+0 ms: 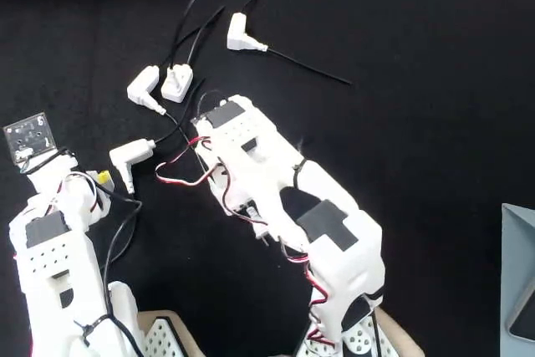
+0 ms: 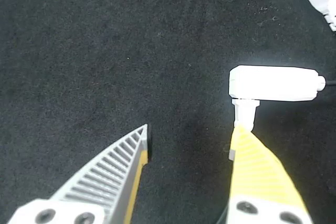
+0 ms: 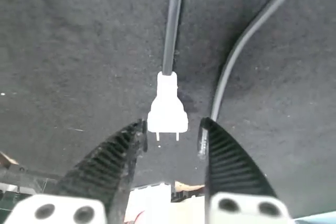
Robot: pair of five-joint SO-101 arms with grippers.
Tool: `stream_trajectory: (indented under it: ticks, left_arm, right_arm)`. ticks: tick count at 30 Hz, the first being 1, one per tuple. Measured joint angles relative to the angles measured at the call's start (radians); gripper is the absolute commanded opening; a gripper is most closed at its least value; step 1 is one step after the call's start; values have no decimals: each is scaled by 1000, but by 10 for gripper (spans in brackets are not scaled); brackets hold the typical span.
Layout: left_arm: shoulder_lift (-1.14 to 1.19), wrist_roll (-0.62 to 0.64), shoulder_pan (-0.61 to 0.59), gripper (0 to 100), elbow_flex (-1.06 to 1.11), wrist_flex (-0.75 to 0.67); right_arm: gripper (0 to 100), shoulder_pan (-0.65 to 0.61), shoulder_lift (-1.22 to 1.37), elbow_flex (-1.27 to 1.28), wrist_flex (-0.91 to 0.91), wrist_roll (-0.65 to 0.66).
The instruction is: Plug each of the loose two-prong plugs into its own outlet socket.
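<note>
A white two-prong plug on a black cable lies flat on the black cloth, prongs toward my right gripper. That gripper is open, its black fingertips on either side of the plug's prong end without touching it. My left gripper is open low over the cloth. Its yellow fingertip is right at the stub of a white angled socket piece. In the high view this piece lies beside the left arm. The right arm stretches toward a white plug.
Two more white angled pieces lie at the back, one next to another white piece and one with a long black cable running right. A second cable passes beside the right gripper. A grey object sits at the right edge.
</note>
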Motion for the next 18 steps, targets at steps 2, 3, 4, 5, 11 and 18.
stream_trajectory:
  ticks: [2, 3, 4, 5, 11, 18]
  left_arm:
    - [0, 0, 0, 252, 0, 0]
    - [0, 0, 0, 252, 0, 0]
    - [0, 0, 0, 252, 0, 0]
    - [0, 0, 0, 252, 0, 0]
    - [0, 0, 0, 252, 0, 0]
    - [0, 0, 0, 252, 0, 0]
  right_arm:
    - [154, -17, 0, 0, 0, -3]
    - [153, -28, 0, 0, 0, -3]
    - [153, -41, 0, 2, -2, -3]
    - [152, -54, 0, 8, -5, -3]
    - [152, -71, -2, 117, -95, -3]
    - [152, -69, -5, 143, -117, -3]
